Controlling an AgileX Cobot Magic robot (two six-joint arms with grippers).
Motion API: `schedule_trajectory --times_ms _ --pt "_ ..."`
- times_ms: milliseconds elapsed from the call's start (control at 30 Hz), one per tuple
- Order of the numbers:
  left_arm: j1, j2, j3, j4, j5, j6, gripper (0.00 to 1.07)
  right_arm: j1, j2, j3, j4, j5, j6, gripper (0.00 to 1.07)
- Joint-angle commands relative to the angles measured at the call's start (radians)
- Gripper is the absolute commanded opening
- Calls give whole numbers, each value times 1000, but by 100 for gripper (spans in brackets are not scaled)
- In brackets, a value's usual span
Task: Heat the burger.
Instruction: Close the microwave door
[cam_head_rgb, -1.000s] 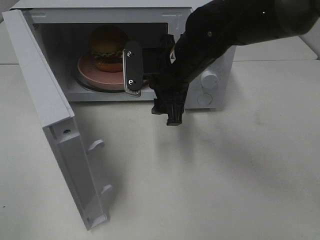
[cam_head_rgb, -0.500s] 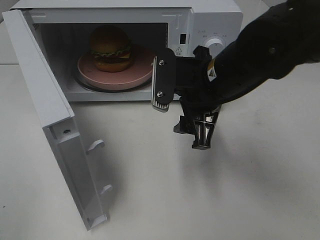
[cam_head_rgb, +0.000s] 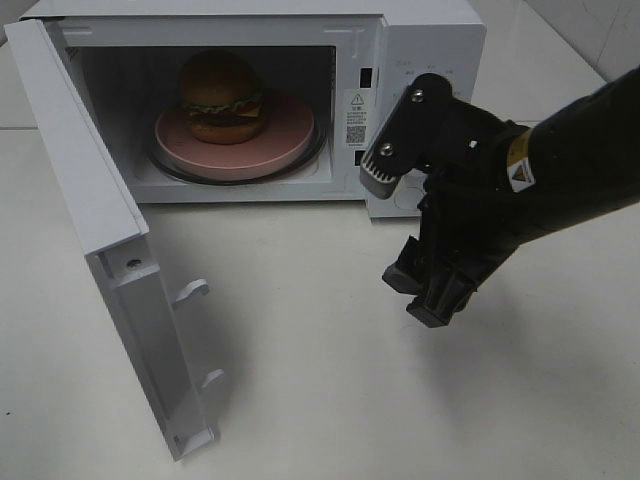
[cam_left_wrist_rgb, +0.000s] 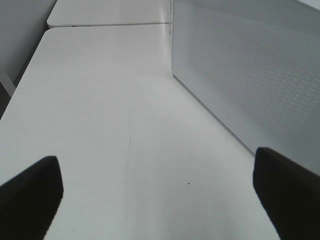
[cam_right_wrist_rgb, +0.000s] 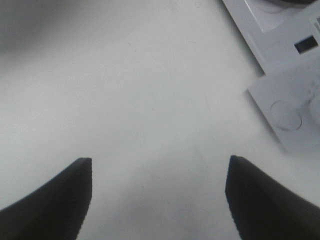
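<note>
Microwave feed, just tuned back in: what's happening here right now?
The burger sits on a pink plate inside the microwave, whose door stands wide open. The right pincer hangs open and empty above the table, in front of the control panel. The left pincer is open and empty too, low over the table beside the open door's outer face. Nothing is being held. The door is not yet shut, so heating has likely not begun.

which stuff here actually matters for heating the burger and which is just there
Part of the job:
burger
pink plate under it
microwave
open door
right gripper, jaws open

Just there:
table
left gripper, jaws open, empty, beside the open door's outer face
</note>
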Motion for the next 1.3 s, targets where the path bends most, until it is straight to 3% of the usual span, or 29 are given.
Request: schedule_trajectory --times_ms 33,533,1000,1300 --pt "-6 -19 2 -7 -3 -2 98 -2 -86 32 -9 56 194 72" --pt "-6 -19 2 -7 -3 -2 98 -2 -382 36 -8 513 420 72" --pt "-6 -19 2 -7 -3 -2 98 -2 -632 36 -7 779 427 72" --pt "-6 -19 2 -7 -3 -2 98 -6 -855 65 -16 833 455 72"
